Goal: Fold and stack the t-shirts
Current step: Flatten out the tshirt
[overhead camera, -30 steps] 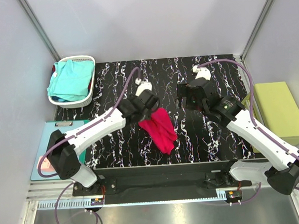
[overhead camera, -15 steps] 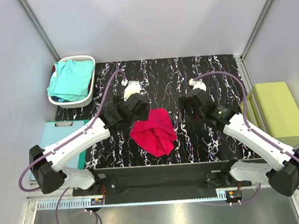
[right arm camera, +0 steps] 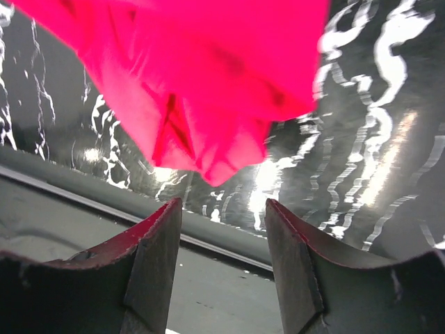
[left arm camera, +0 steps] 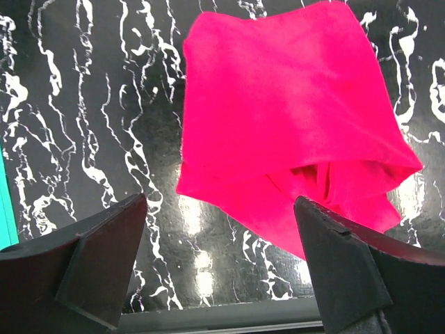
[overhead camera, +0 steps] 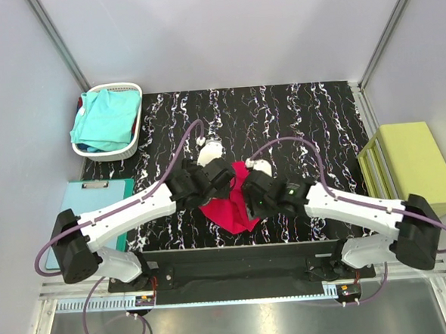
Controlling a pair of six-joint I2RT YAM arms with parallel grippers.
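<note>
Left fingers stand wide apart and hold nothing. The crimson t-shirt lies crumpled on the counter just beyond their tips (one fold gapes at the edge nearest them). Right fingers are parted more narrowly, with nothing between them. The shirt's nearest corner sits just ahead of their gap; whether it touches them cannot be told. The turquoise t-shirt is heaped in a white basket, well apart, far to the left of the left fingers.
</note>
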